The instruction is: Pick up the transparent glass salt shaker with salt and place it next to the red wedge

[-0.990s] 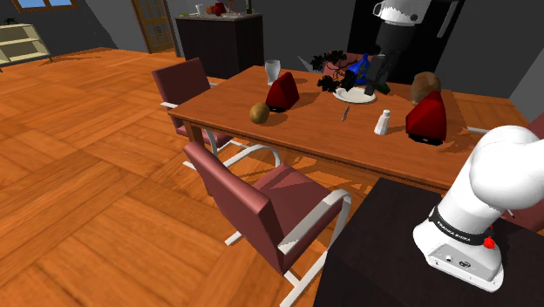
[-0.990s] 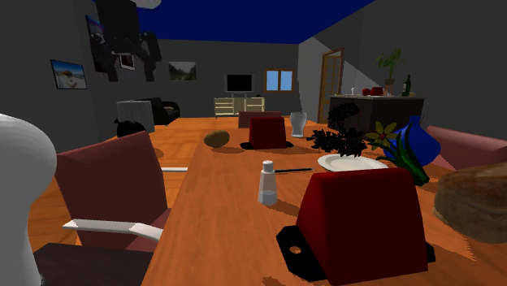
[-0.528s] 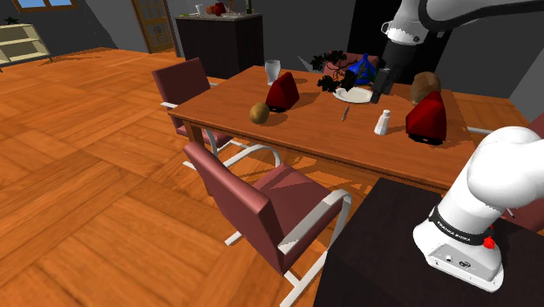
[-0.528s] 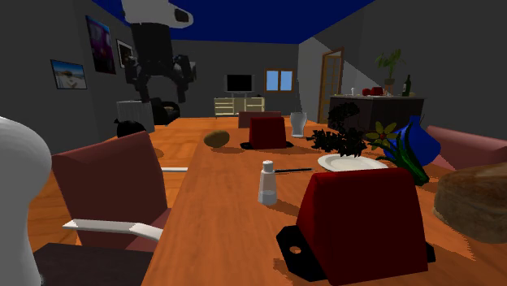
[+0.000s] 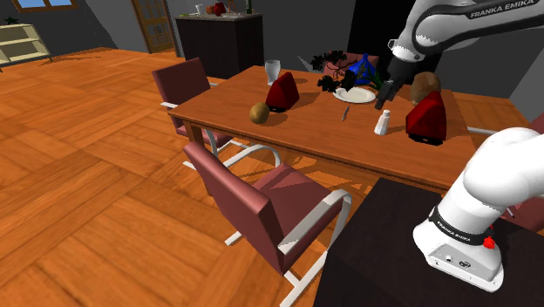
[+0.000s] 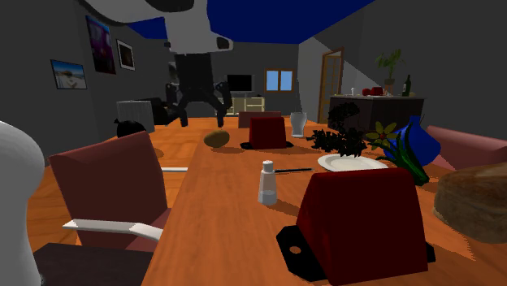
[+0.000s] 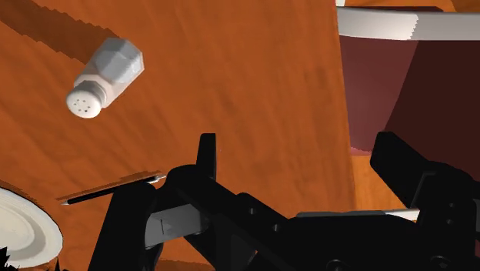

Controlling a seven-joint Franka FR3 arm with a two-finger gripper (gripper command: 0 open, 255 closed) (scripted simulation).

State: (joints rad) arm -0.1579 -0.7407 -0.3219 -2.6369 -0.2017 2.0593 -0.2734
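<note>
The salt shaker (image 5: 382, 122) (image 6: 266, 182), clear with a white cap, stands upright on the wooden table (image 5: 296, 131). My black gripper (image 5: 381, 99) (image 6: 199, 114) hangs open above the table, a little above the shaker. In the wrist view the shaker (image 7: 104, 75) lies ahead of the gripper (image 7: 304, 173) and off to one side, not between the fingers. A red block on a black base (image 5: 427, 118) (image 6: 361, 223) stands close beside the shaker. A red wedge (image 5: 282, 91) (image 6: 268, 130) stands farther along the table, near a drinking glass (image 5: 273, 71).
A white plate (image 5: 355, 94) (image 7: 23, 235), a knife (image 5: 345, 112) (image 7: 108, 189), a dark plant with a blue vase (image 5: 349, 68) and a brown loaf (image 5: 425, 85) crowd the table behind the shaker. A brown round lump (image 5: 259, 112) lies near the wedge. Two dark red chairs (image 5: 261, 196) stand alongside.
The arm has swung down and the gripper has dropped from high over the table to just above the salt shaker. Its fingers stayed open. The objects on the table have not moved.
</note>
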